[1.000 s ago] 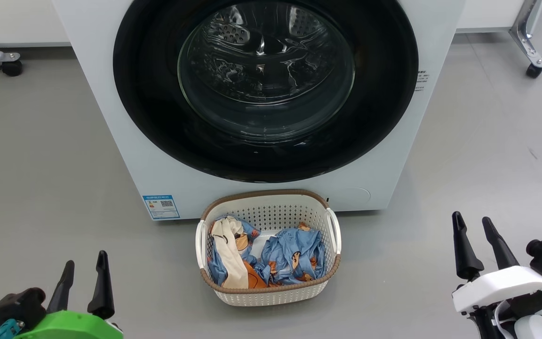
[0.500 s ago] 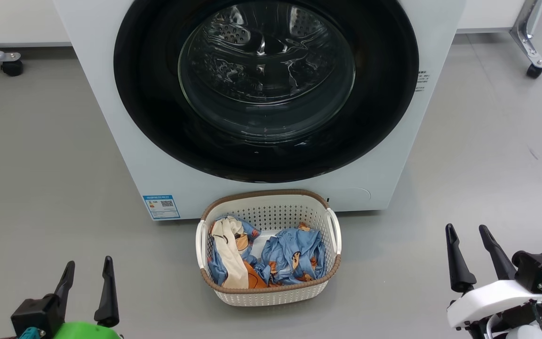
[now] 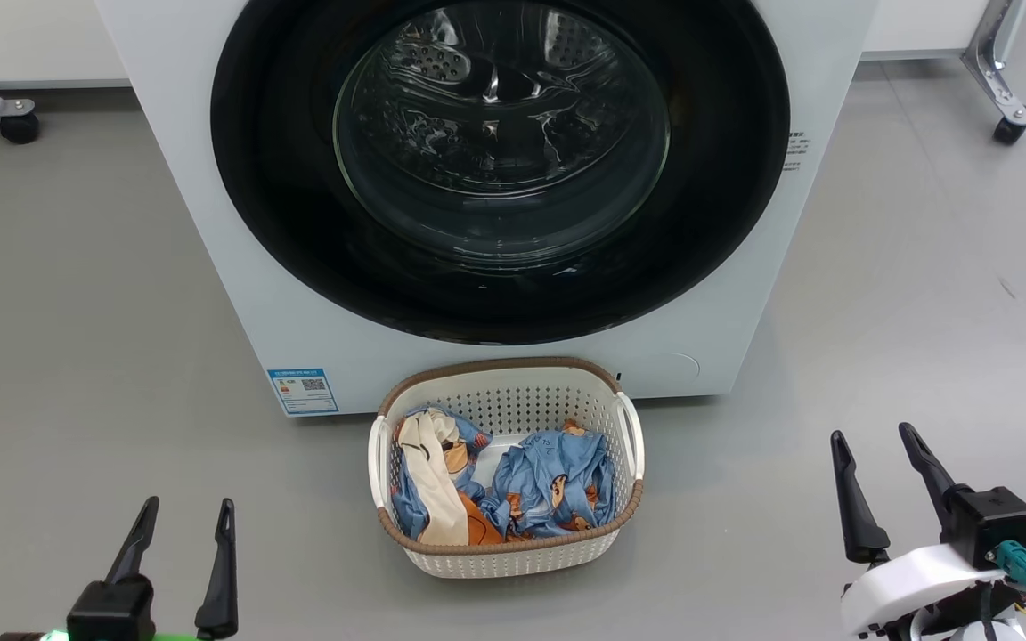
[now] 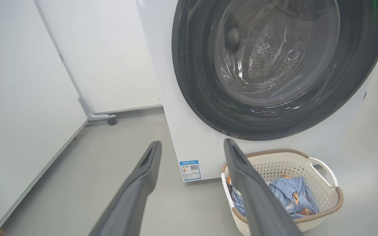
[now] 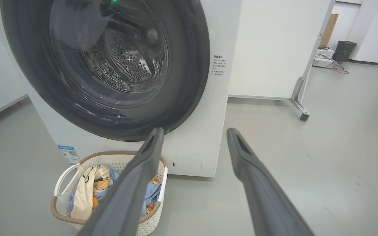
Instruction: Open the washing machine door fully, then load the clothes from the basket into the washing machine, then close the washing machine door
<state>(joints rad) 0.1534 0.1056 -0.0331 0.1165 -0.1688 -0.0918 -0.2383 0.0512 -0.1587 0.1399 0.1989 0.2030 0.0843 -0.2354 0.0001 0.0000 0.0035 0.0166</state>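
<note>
The white washing machine (image 3: 210, 231) fills the top of the head view, and its round washing machine door (image 3: 281, 223) with the black rim and glass window lies flat against the front, closed. On the floor right before it stands the cream basket (image 3: 513, 556), holding the clothes (image 3: 549, 485): light blue printed garments and a cream and orange piece. My left gripper (image 3: 188, 509) is open at the lower left, well apart from the basket. My right gripper (image 3: 874, 434) is open at the lower right, empty too. The wrist views show the door (image 4: 195, 98) (image 5: 189, 91) and basket (image 4: 323, 209) (image 5: 61, 213) ahead.
Grey floor stretches to both sides of the basket. A blue label sticker (image 3: 302, 390) is on the machine's lower left front. Castor wheels of white panel stands sit at the far left (image 3: 18, 127) and far right (image 3: 1007, 130).
Both grippers have drawn back toward the bottom of the head view, the left one sinking further out of it. Both stayed open. Machine, door and basket are unmoved.
</note>
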